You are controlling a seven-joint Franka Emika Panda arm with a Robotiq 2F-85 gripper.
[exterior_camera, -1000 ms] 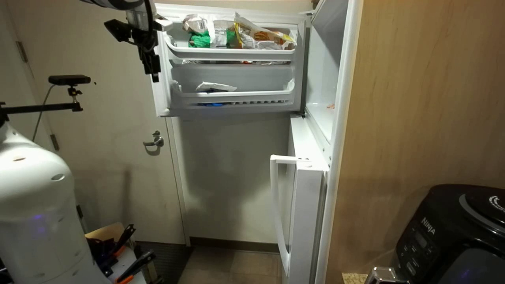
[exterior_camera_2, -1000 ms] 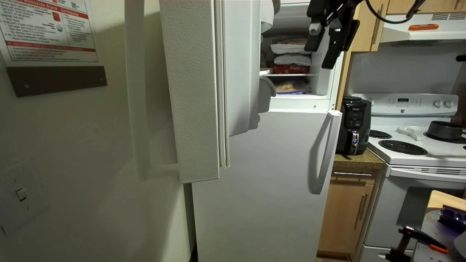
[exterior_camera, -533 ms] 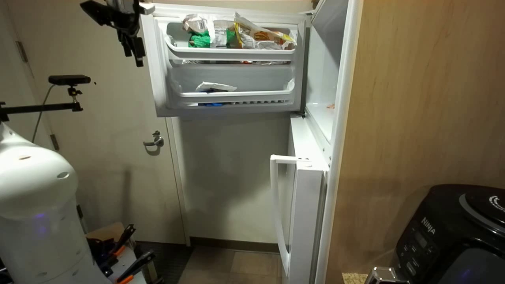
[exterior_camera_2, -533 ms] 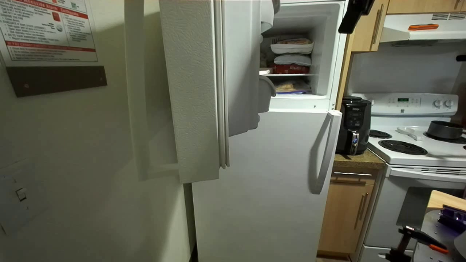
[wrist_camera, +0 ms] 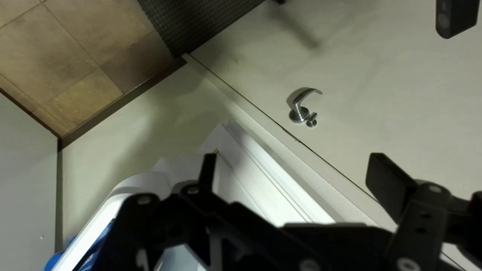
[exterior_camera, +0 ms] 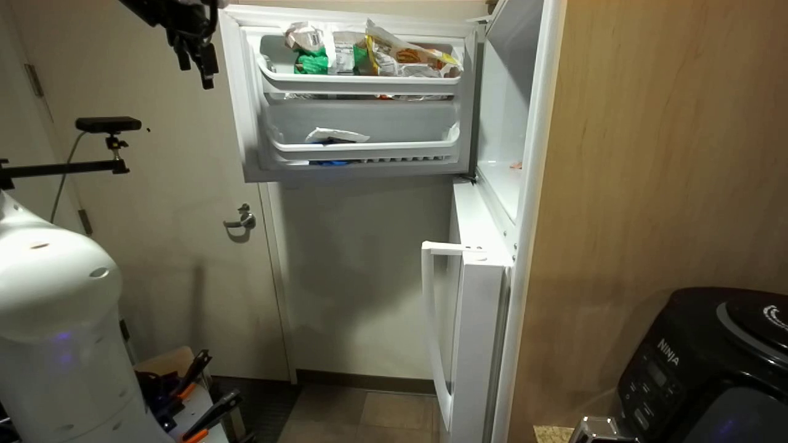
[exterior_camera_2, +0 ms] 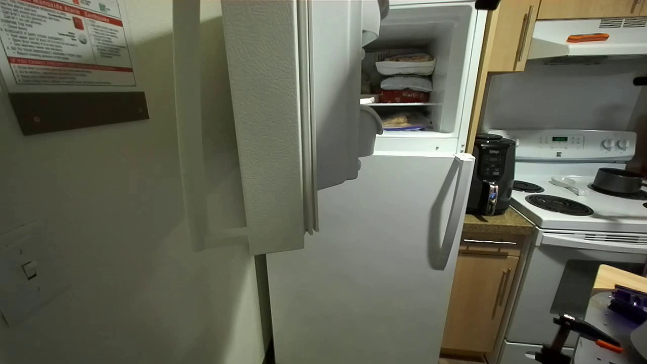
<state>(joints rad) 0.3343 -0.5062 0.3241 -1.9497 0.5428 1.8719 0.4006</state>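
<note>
Black gripper [wrist_camera: 293, 165], nearest in the wrist view at 6 o'clock, with its two fingers spread wide apart. An exterior view shows it at 10 o'clock, near the outer edge of the white freezer door [exterior_camera: 363, 118], which stands wide open at 12 o'clock, bags [exterior_camera: 406, 58] tucked high inside it. Below, at 5 o'clock, the fridge door [exterior_camera: 474, 344] is closed. Farther off, in the wrist view, a metal handle [wrist_camera: 300, 113] juts from a pale room door [wrist_camera: 376, 86] at 2 o'clock, and tan tiles [wrist_camera: 86, 45] lie at 10.
</note>
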